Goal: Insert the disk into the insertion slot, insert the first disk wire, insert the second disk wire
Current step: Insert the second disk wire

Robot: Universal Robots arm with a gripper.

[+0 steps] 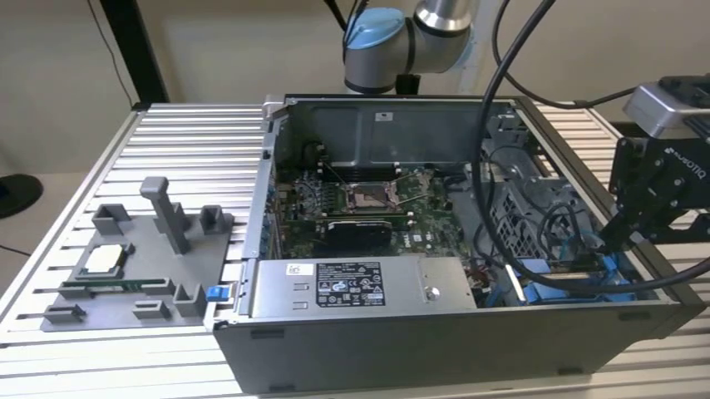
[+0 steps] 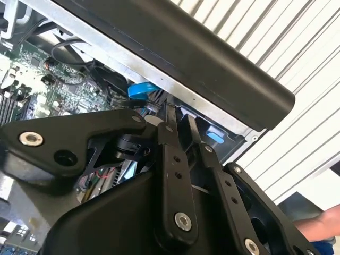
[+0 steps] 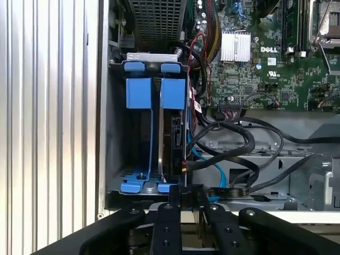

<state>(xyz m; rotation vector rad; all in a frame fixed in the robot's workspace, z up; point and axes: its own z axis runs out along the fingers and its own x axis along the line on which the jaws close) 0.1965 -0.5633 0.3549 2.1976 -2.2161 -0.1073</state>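
The disk (image 3: 173,141) stands on edge in its blue frame (image 3: 172,93) inside the insertion slot (image 3: 114,133), a grey metal bay at the case's corner. An empty blue frame (image 3: 137,93) sits beside it. My gripper (image 3: 187,191) hovers right at the disk's end, its two black fingers close together on a dark connector of a disk wire. A blue wire (image 3: 217,170) and black wires (image 3: 239,138) run to that spot. In the second wrist view the fingertips (image 2: 171,112) point down into the bay beside a blue tab (image 2: 141,89). In the exterior view the gripper (image 1: 608,243) reaches into the case's near right corner.
The open case holds a green motherboard (image 1: 367,199), a large grey labelled box (image 1: 355,287) and a perforated cage (image 3: 156,21). A grey fixture tray (image 1: 133,266) lies on the ribbed table at the exterior view's left. A person's hand (image 2: 321,226) shows beyond the case.
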